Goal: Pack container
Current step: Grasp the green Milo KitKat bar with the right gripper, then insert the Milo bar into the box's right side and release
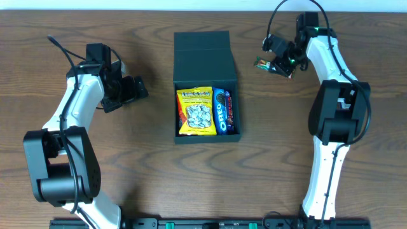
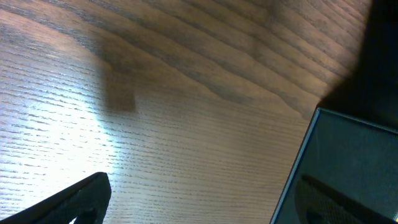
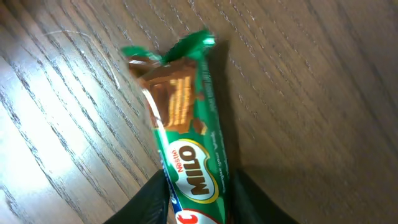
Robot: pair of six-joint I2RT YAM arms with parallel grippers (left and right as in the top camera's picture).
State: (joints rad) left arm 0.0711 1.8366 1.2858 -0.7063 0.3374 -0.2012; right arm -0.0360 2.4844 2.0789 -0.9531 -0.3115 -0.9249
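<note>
The dark teal container sits at the table's middle with its flap lid open toward the back. Inside lie a yellow snack packet and a blue Oreo pack. My right gripper is at the back right, shut on a green Milo bar, whose end shows in the overhead view. The fingers press both sides of the bar just above the wood. My left gripper is left of the container, open and empty; the container's wall shows in the left wrist view.
The wooden table stretches around the container. The arms' bases stand at the front left and front right. A dark rail runs along the front edge.
</note>
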